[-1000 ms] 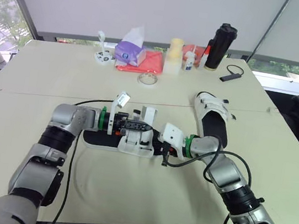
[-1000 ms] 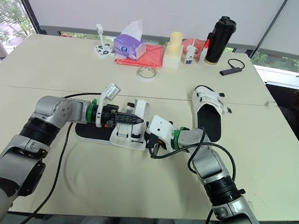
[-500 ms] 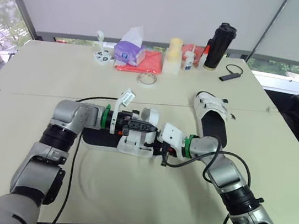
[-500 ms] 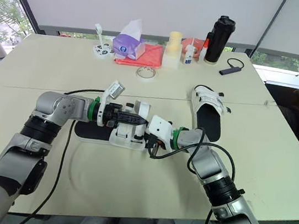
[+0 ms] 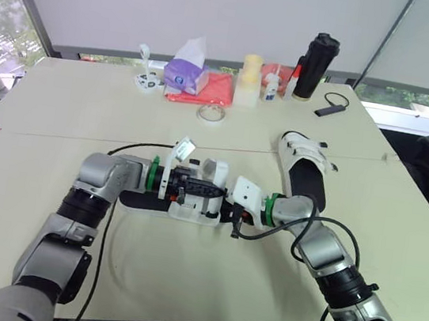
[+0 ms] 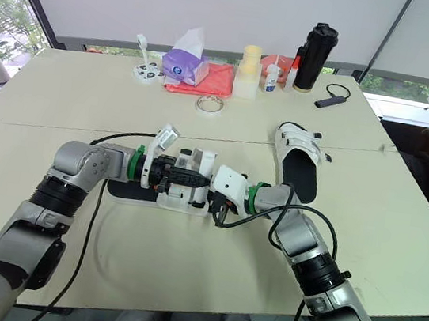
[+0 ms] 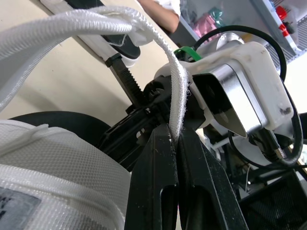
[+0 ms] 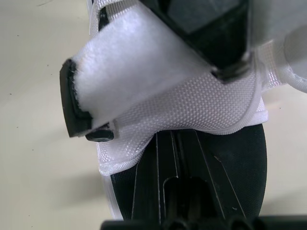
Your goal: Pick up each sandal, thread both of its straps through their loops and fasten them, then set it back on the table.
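At mid-frame the left gripper (image 5: 214, 192) is pinched shut on the edge of a white strap (image 7: 177, 96). Over the last second it has slid rightward across the near sandal (image 5: 192, 209), so its tips now sit just beside the right gripper (image 5: 231, 208) — whether that one is clamped on anything cannot be told. The strap arcs from the sandal's upper down into the closed tips; the sandal itself looks to rest on the table (image 5: 182, 276), just left of centre. The shift suggests the strap end is being carried toward its loop or the other gripper — threading is under way, nothing fastened yet. The second sandal (image 5: 305, 169) lies apart, right of centre.
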`<action>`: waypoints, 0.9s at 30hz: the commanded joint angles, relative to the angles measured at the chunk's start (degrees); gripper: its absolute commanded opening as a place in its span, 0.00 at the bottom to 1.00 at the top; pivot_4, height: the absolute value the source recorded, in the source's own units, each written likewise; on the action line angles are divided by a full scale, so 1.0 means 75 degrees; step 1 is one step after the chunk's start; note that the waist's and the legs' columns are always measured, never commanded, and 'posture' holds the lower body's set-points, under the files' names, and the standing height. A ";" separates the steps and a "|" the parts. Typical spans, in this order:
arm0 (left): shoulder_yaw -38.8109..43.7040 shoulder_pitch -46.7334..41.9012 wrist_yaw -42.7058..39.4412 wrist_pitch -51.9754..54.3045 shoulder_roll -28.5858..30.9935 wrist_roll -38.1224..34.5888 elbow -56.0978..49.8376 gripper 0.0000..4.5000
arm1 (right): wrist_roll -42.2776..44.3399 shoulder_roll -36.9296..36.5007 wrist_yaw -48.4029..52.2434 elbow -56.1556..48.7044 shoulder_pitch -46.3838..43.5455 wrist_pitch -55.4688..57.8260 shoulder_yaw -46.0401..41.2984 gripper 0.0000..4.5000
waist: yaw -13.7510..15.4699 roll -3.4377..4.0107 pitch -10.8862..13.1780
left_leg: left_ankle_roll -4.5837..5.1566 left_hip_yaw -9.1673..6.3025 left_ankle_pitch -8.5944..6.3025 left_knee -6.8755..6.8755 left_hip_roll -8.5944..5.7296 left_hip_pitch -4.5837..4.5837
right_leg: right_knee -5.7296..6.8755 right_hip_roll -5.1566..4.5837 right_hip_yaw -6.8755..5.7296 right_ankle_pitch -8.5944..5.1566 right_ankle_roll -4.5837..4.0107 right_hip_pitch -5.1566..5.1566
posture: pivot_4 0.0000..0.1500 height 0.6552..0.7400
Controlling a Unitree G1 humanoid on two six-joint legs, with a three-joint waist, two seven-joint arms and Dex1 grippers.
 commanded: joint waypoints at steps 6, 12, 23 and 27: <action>0.0484 -0.0284 0.0148 0.0090 -0.0158 -0.0198 0.0378 0.01 | -0.0255 -0.0102 0.0005 0.0204 0.0243 0.0215 0.0308 0.00 | -0.0011 0.0000 0.0000 | 0.0000 0.0000 0.0000 0.0000 -0.0001 0.0000 | 0.0000 0.0000 0.0000 0.0012 0.0023 -0.0001 | 1.00 1.00; 0.0388 -0.0240 0.0053 0.0071 -0.0126 -0.0164 0.0423 0.01 | -0.0269 -0.0102 0.0001 0.0208 0.0237 0.0214 0.0314 0.00 | -0.0007 0.0000 0.0000 | 0.0000 0.0000 0.0000 -0.0001 -0.0001 0.0000 | 0.0000 0.0000 -0.0001 0.0013 0.0025 -0.0001 | 1.00 1.00; 0.0120 -0.0014 -0.0147 0.0106 0.0075 -0.0087 0.0122 0.01 | -0.0310 -0.0121 0.0007 0.0186 0.0273 0.0229 0.0308 0.00 | -0.0009 0.0000 0.0000 | 0.0000 0.0001 0.0000 0.0000 -0.0001 0.0000 | 0.0000 0.0000 0.0000 0.0013 0.0026 -0.0001 | 1.00 1.00; 0.0003 0.0075 -0.0148 -0.0095 0.0114 0.0037 0.0047 0.01 | -0.0314 -0.0098 0.0007 0.0208 0.0259 0.0217 0.0316 0.00 | -0.0006 0.0000 0.0000 | 0.0000 0.0000 0.0000 0.0000 -0.0001 0.0000 | 0.0000 0.0000 0.0000 0.0012 0.0024 -0.0001 | 1.00 1.00</action>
